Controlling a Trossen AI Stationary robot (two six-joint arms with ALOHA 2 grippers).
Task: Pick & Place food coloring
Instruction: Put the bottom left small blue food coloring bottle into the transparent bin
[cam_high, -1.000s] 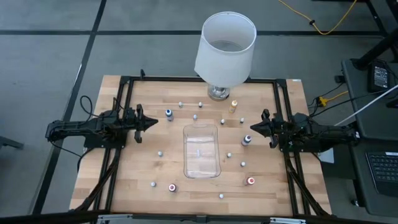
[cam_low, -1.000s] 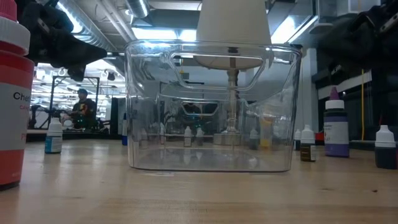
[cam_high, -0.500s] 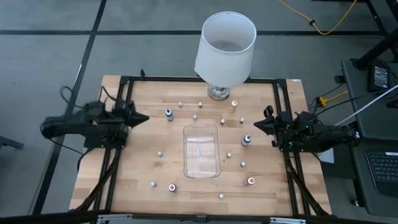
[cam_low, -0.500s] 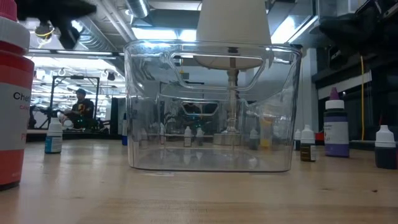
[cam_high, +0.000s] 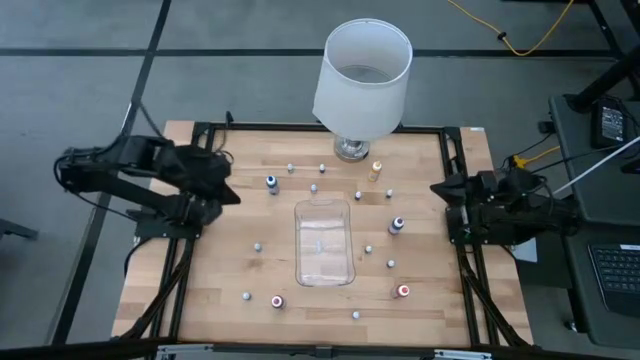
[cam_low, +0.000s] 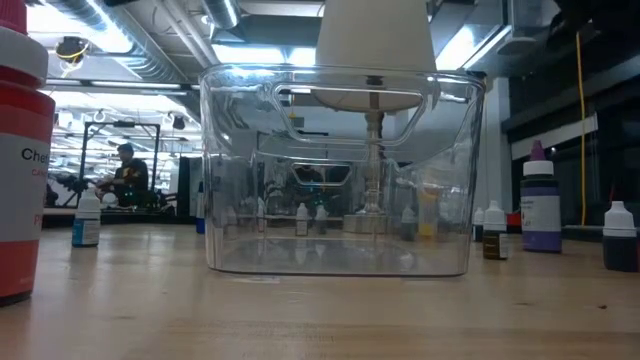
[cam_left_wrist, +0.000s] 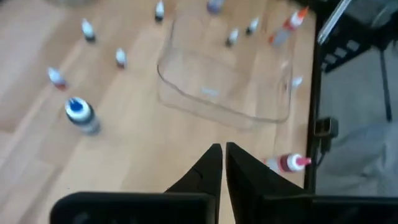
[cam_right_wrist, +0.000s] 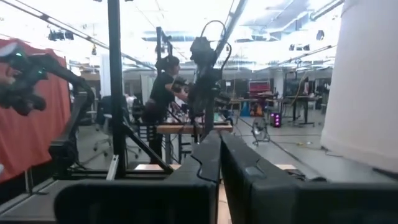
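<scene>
I work over the counter (cam_high: 220, 270), a wooden top inside a black frame. The white lamp (cam_high: 362, 75) stands at its far edge. The clear tray (cam_high: 323, 242) lies in the middle and holds no bottles that I can see. The left tool (cam_high: 225, 192) is raised above the counter's left edge, its two fingers pressed together with nothing between them; its wrist view looks down on the tray and several bottles. The right tool (cam_high: 440, 190) sits at the right edge, fingers likewise together and empty, pointed level across the room.

The food coloring (cam_high: 397, 225) is scattered around the tray on all sides, every bottle upright and apart from its neighbours. A blue-capped bottle (cam_high: 271, 183) stands nearest the left tool; a red-capped bottle (cam_high: 403, 291) stands near the tray's right front corner.

The step in hand, as I judge it, is the approach to a first bottle.
1. Spread the fingers before descending.
2. Centre them over the cap, then lower straight down.
3. Grip the body below the cap; these bottles should tip easily.
4. Release low inside the tray.
</scene>
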